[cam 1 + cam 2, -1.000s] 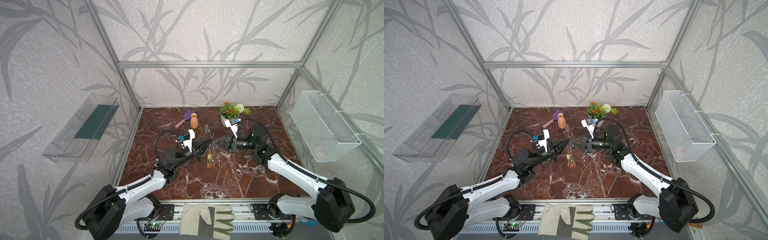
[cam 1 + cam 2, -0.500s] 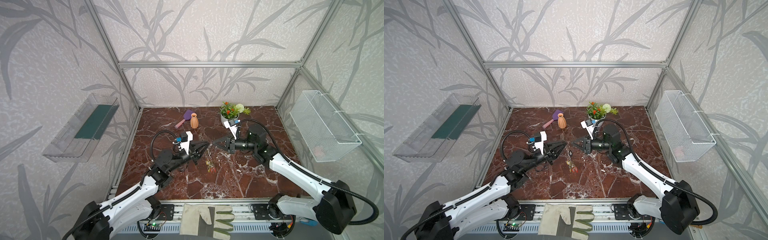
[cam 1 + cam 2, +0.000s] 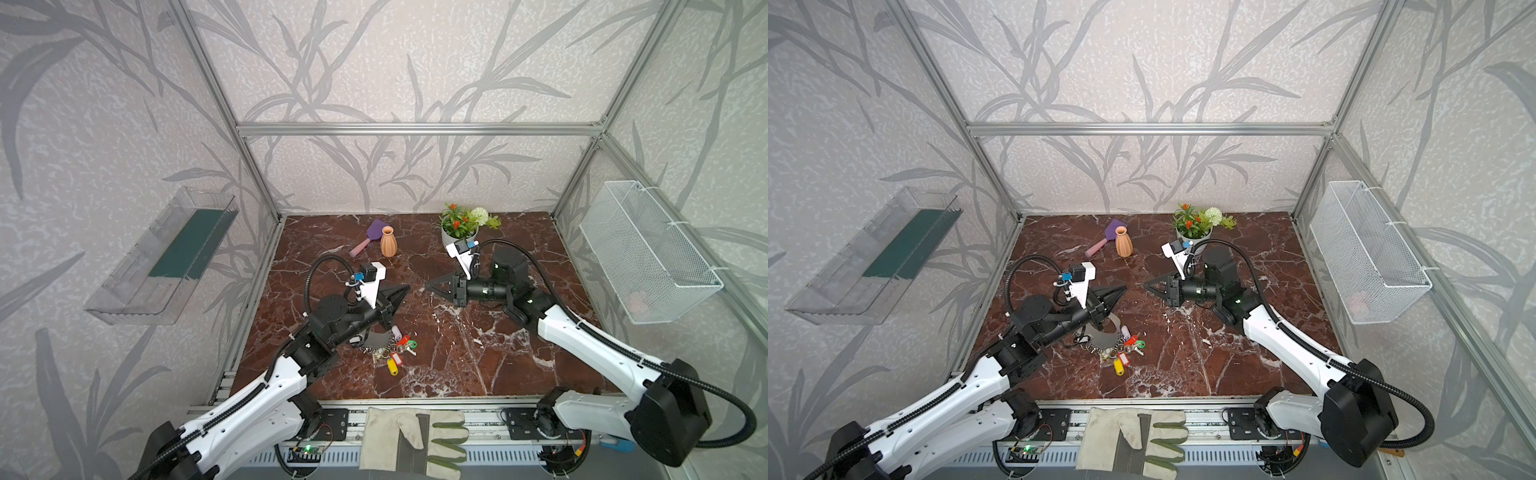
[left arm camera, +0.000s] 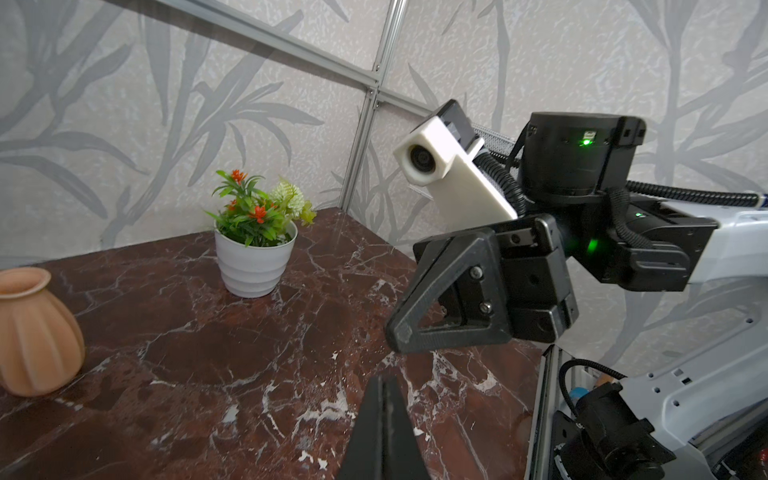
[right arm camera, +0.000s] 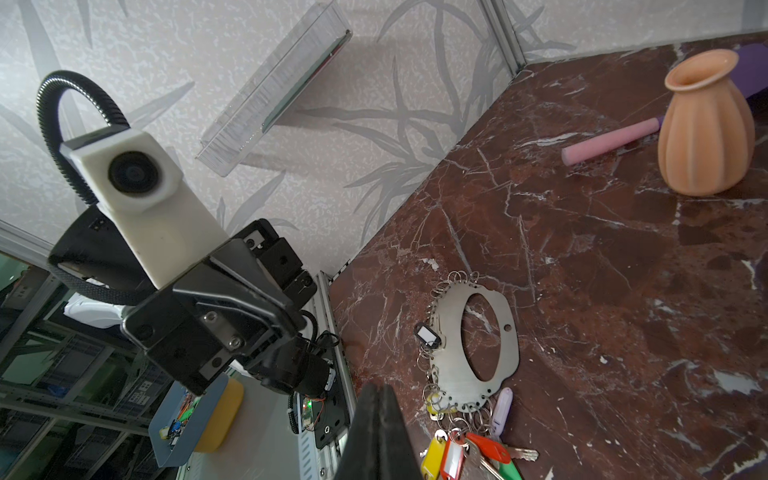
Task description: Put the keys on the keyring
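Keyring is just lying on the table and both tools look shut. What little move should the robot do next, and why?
Probably open the left tool and dip it toward the keyring. The keyring lies flat on the table with the keys bunched at its edge. The left tool and the right tool are both shut and hold nothing. The left tool is the nearer one.

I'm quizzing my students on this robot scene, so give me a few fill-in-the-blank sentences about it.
The left gripper and right gripper are both ____.
The keyring lies on the ____, with the keys bunched at its edge.
A work ____ lies over the front rail.
Missing words: shut, table, glove.
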Tool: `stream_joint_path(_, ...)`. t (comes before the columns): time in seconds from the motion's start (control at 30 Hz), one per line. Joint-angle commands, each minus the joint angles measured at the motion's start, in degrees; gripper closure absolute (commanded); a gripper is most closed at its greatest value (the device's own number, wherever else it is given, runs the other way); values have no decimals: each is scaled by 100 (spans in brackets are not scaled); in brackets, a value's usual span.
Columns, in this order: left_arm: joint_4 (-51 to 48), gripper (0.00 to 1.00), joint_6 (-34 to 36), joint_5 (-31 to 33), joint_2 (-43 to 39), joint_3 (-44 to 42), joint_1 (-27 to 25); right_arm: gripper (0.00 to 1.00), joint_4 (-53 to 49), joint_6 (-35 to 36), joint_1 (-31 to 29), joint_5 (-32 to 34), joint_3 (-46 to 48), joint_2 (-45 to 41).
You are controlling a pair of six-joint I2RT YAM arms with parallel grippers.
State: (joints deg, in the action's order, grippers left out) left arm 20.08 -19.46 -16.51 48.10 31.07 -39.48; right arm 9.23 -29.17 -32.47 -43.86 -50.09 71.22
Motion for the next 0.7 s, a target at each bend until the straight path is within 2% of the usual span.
stream_joint_path(0.0, -573, 86, -209, 321, -101, 105, 53, 100, -156, 182, 4, 169, -85, 0)
stream_joint_path(0.07, -941, 75, -372, 607, -262, 58, 71, 99, -302, 302, 6, 277, -80, -3)
stream_joint_path(0.13, -1537, 60, -696, 1042, -499, 22, 85, 96, -335, 359, 11, 329, -16, 12)
stream_joint_path(0.2, -2255, 51, -1027, 1380, -682, 69, 139, 93, -300, 368, 11, 372, 53, 32)
stream_joint_path(0.3, -3221, 39, -1624, 1668, -842, 62, 195, 81, -238, 376, 4, 491, 161, 63)
stream_joint_path(0.47, -4019, 31, -2911, 2178, -1143, -525, 246, 67, -172, 389, 8, 561, 226, 190)
stream_joint_path(0.6, -5058, 30, -3885, 2767, -1608, -859, 274, 55, 47, 306, 11, 530, 336, 301)
stream_joint_path(0.67, -5203, 30, -4023, 2868, -1749, -1036, 318, 49, 168, 255, 9, 503, 383, 352)
